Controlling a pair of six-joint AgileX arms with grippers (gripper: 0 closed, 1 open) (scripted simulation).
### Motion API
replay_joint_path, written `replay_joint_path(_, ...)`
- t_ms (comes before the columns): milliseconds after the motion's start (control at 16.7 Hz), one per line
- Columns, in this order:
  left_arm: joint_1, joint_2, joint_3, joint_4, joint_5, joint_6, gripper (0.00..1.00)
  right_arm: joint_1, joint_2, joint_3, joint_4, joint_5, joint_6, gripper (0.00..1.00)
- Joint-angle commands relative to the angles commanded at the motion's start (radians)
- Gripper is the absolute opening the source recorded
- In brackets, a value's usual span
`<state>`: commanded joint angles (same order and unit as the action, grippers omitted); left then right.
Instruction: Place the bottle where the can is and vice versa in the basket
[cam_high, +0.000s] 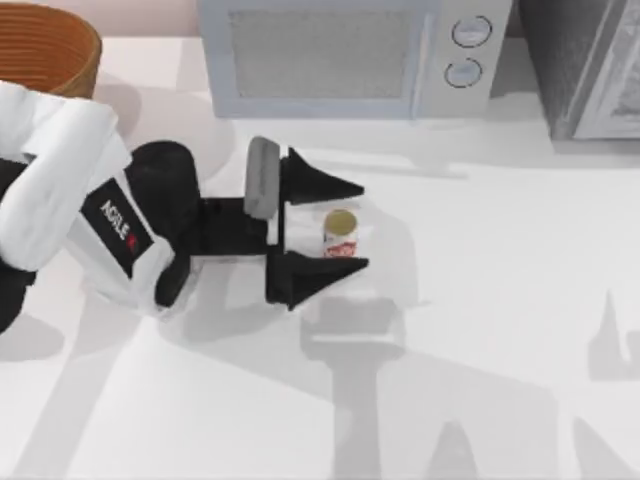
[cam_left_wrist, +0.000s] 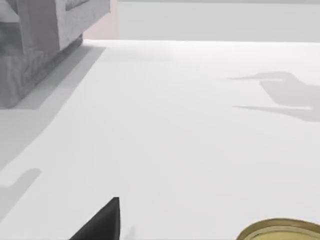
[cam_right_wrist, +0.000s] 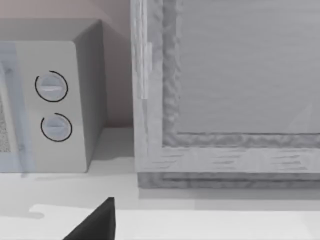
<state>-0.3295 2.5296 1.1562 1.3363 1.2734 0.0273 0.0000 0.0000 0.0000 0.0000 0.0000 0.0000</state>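
Left claw (cam_high: 330, 228) spread apart around the can (cam_high: 340, 233), upright on the white bench (cam_high: 480, 300). Microwave (cam_high: 340, 55) behind, basket (cam_high: 45, 45) at far-left corner. Right claw: cannot tell.

Woven wicker basket (cam_high: 60, 45) (ribbed), matt white table (cam_high: 480, 300).

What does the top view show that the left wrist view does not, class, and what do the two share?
Top view alone: the left gripper with open fingers either side of the upright can, the basket at the table's far left corner, and the microwave with two dials.

Left wrist view alone: a close look across the bare table, with two pointed shadows.

Shared: the can's gold top, a black fingertip, and the white table.
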Motion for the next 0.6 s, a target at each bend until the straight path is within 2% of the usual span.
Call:
replay_joint_path(240,0.05,-0.145,-0.096,-0.12,-0.104,-0.015,1.0,0.0,0.0,0.0,0.0,0.0,0.0,1.0)
replay_joint_path(420,0.103,-0.365,-0.209,-0.265,-0.234,-0.017,1.0,0.0,0.0,0.0,0.0,0.0,0.0,1.0)
replay_joint_path(600,0.158,-0.678,-0.347,-0.437,-0.394,-0.012,1.0,0.0,0.0,0.0,0.0,0.0,0.0,1.0)
